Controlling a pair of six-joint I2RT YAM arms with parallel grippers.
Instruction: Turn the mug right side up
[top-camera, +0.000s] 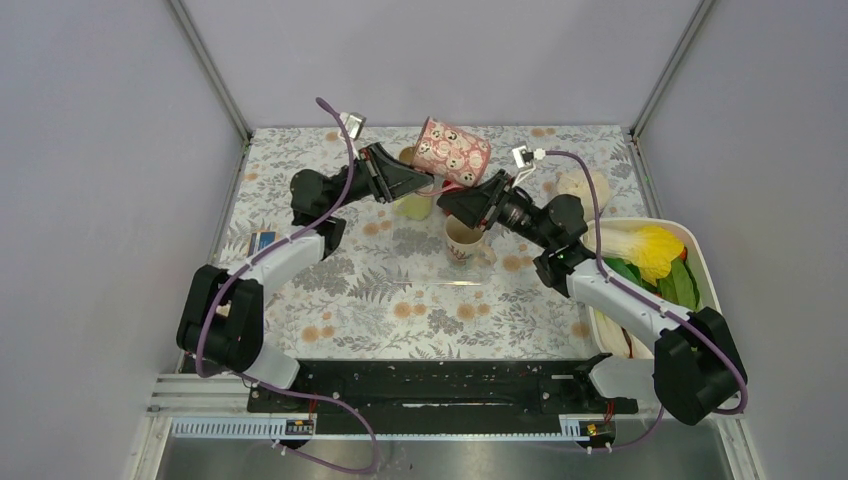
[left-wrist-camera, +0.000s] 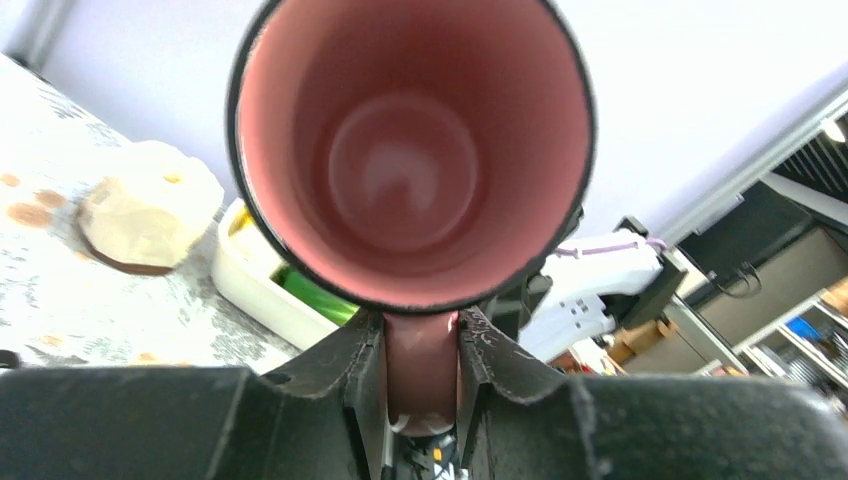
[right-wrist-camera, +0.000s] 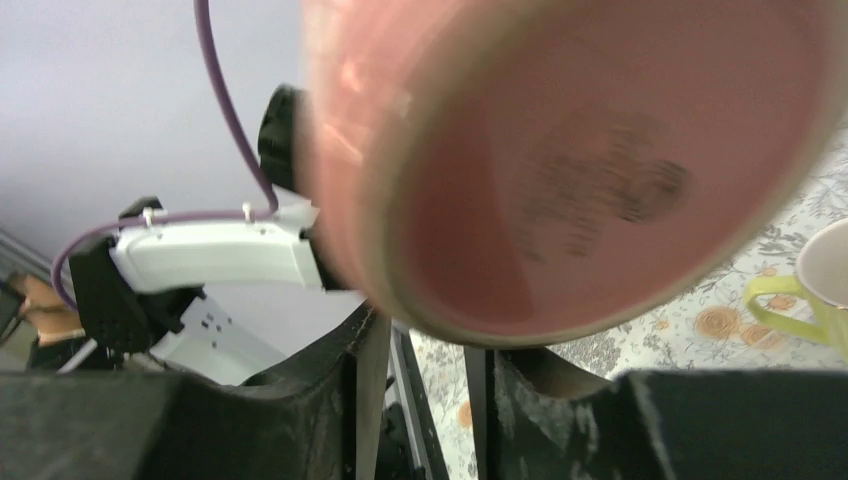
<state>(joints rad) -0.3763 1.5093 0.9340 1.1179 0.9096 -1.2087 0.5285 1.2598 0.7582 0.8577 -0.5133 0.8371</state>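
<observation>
The pink mug (top-camera: 452, 152) with a cartoon print hangs in the air on its side at the back middle. Its open mouth (left-wrist-camera: 400, 150) faces my left wrist camera and its flat base (right-wrist-camera: 600, 170) faces my right wrist camera. My left gripper (top-camera: 432, 185) is shut on the mug's handle (left-wrist-camera: 422, 350), which fills the gap between the fingers. My right gripper (top-camera: 470, 205) is just below the mug's base. Its jaws (right-wrist-camera: 428, 350) stand a little apart with only table showing between them.
A cream patterned cup (top-camera: 462, 240) and a yellow-green cup (top-camera: 415, 207) stand on the floral cloth under the grippers. A white tray (top-camera: 697, 250) of vegetables is on the right. A round cream object (top-camera: 583, 185) lies behind it.
</observation>
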